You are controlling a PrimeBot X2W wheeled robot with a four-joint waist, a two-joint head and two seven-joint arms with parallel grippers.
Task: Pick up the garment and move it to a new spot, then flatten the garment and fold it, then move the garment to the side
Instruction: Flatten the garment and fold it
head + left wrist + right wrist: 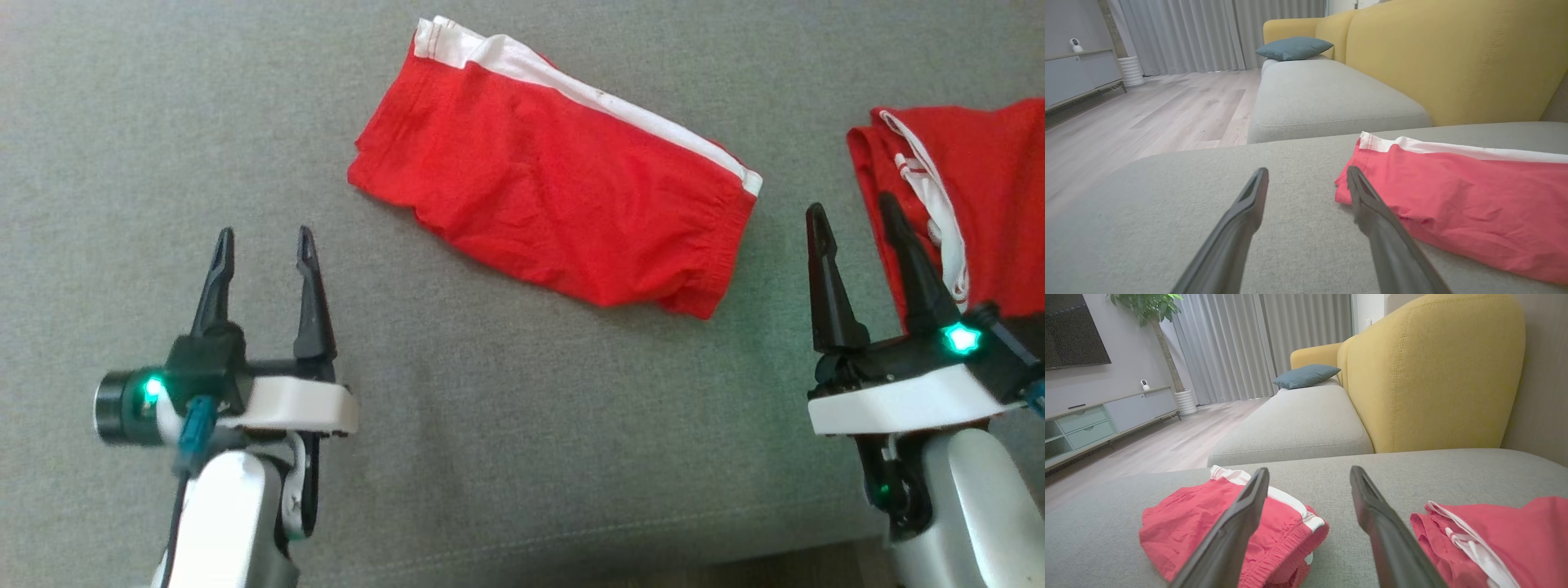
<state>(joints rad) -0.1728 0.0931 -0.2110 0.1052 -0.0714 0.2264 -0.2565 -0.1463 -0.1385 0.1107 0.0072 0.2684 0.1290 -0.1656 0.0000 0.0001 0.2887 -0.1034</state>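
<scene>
A home living room: a mustard-yellow fabric sofa [1433, 375] fills the upper right, a teal cushion [1306, 375] at centre; long grey curtains [1229, 343] hang behind. Upper left, a dark flat television [1073, 330] above a low pale cabinet [1126, 412]; wood-plank floor [1180, 441] below.

Creased cloth garment [547, 196], matt woven cushion [490, 457]
</scene>
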